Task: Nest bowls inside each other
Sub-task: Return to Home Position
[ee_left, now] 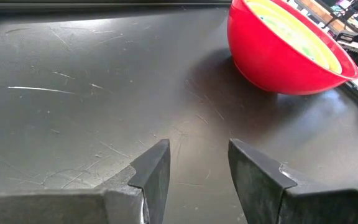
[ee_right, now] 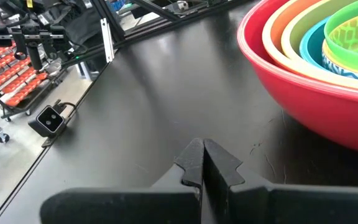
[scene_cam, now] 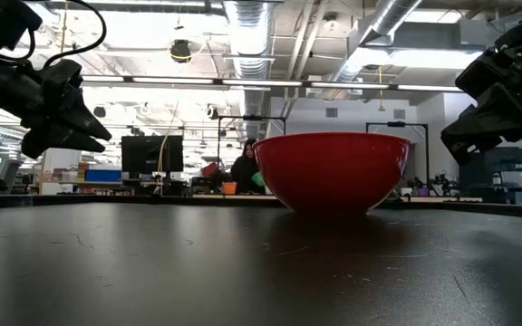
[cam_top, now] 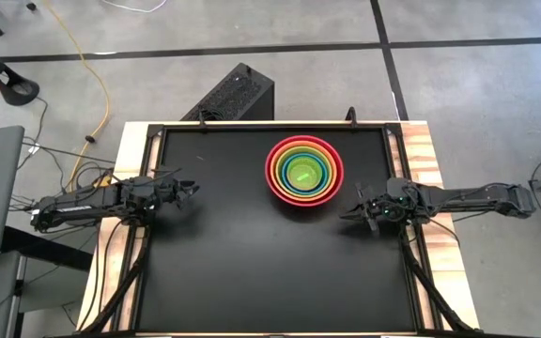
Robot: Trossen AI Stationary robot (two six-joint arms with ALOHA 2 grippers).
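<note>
The bowls [cam_top: 304, 170] sit nested in one stack on the black table, right of centre toward the far edge: red outermost, then orange, lime green, teal, yellow and a small bright green one in the middle. The red bowl [scene_cam: 332, 170] rests on its base. It also shows in the left wrist view [ee_left: 284, 50] and the right wrist view [ee_right: 316, 81]. My left gripper [cam_top: 191, 189] hovers open at the table's left side, well apart from the stack. My right gripper [cam_top: 347, 212] hovers shut just right of and nearer than the stack, touching nothing.
The black tabletop [cam_top: 252, 253] lies bare in its near half. A dark box [cam_top: 233, 94] stands beyond the far edge. The table's wooden side strips and frame rails [cam_top: 411, 150] run along the left and right edges.
</note>
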